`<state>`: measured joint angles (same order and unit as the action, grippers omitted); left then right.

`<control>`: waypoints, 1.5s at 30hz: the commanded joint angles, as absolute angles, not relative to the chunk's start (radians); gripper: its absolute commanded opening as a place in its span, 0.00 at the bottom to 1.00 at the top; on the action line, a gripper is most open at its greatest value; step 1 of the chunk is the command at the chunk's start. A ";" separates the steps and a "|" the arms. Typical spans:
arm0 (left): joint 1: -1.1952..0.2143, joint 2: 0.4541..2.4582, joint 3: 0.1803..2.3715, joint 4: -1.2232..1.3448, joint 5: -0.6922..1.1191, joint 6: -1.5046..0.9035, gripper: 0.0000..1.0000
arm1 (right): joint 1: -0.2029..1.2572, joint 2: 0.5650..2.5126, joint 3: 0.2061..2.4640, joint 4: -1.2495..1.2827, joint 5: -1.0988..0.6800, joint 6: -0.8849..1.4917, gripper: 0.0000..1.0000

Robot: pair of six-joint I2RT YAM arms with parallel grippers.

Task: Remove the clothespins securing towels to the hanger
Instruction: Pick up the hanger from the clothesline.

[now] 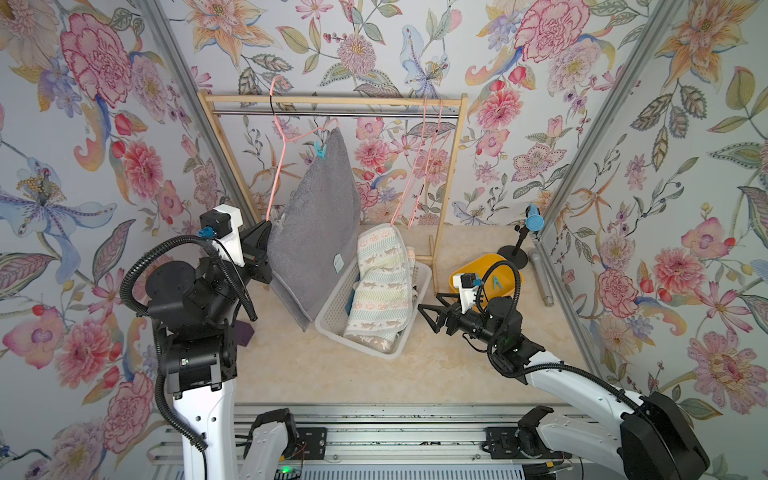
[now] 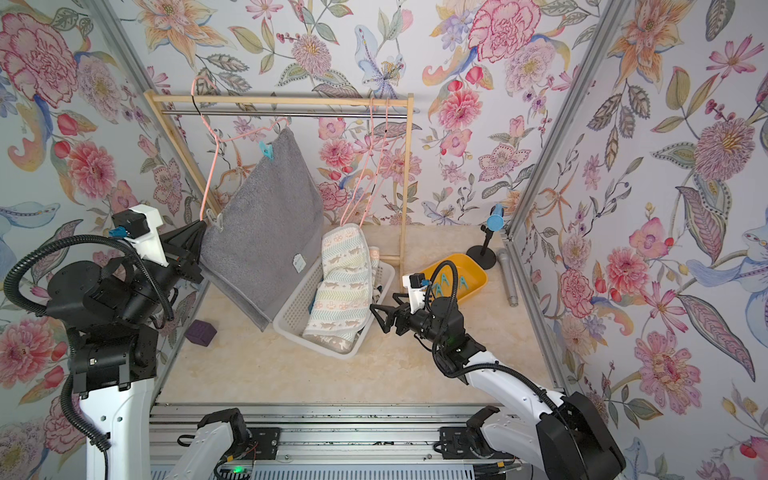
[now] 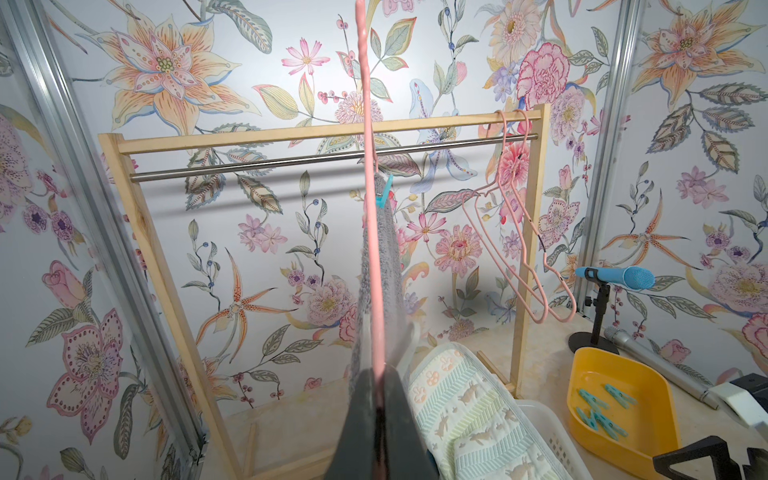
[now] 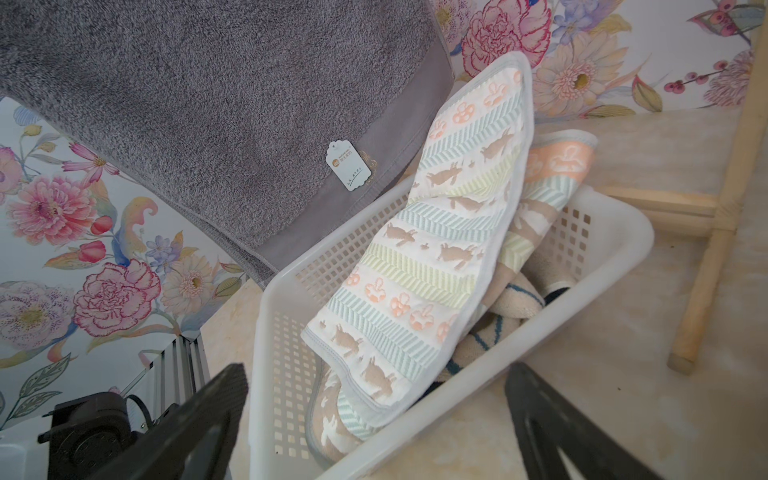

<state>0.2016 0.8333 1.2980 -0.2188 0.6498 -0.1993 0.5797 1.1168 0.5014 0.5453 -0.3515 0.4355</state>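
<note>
A grey towel [image 1: 316, 220] [image 4: 208, 83] hangs on a pink hanger [image 1: 282, 166] that is off the rack's rod. A teal clothespin [image 1: 320, 150] [image 3: 384, 195] pins the towel's upper corner. A pale clothespin [image 2: 215, 220] sits at the lower corner. My left gripper [image 1: 266, 226] [image 3: 379, 368] is shut on the hanger's wire right beside that pale clip. A striped towel [image 1: 380, 282] [image 4: 436, 232] lies in the white basket [image 4: 266, 332] over a cream cloth with blue lines [image 4: 511, 299]. My right gripper [image 1: 430, 302] [image 4: 374, 370] is open and holds nothing, just right of the basket.
The wooden rack [image 1: 332, 99] stands at the back with two bare pink hangers [image 1: 424, 166] at its right end. A yellow tray [image 3: 648, 386] holds several teal clothespins [image 3: 602, 405]. A blue microphone [image 1: 533, 220], a silver one [image 1: 542, 278] and a purple block [image 2: 201, 332] lie near the walls.
</note>
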 commanded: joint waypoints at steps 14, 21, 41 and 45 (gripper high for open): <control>0.193 0.797 1.390 -0.155 0.688 -0.254 0.00 | 0.572 1.124 0.488 0.595 -0.372 0.455 1.00; 0.193 0.807 1.420 -0.093 0.724 -0.319 0.00 | 0.572 1.124 0.488 0.594 -0.373 0.453 1.00; 0.193 0.721 1.218 -0.008 0.769 -0.413 0.00 | 0.572 1.114 0.486 0.591 -0.373 0.453 1.00; 0.184 0.705 1.152 0.015 0.766 -0.417 0.00 | 0.572 1.115 0.485 0.591 -0.371 0.451 1.00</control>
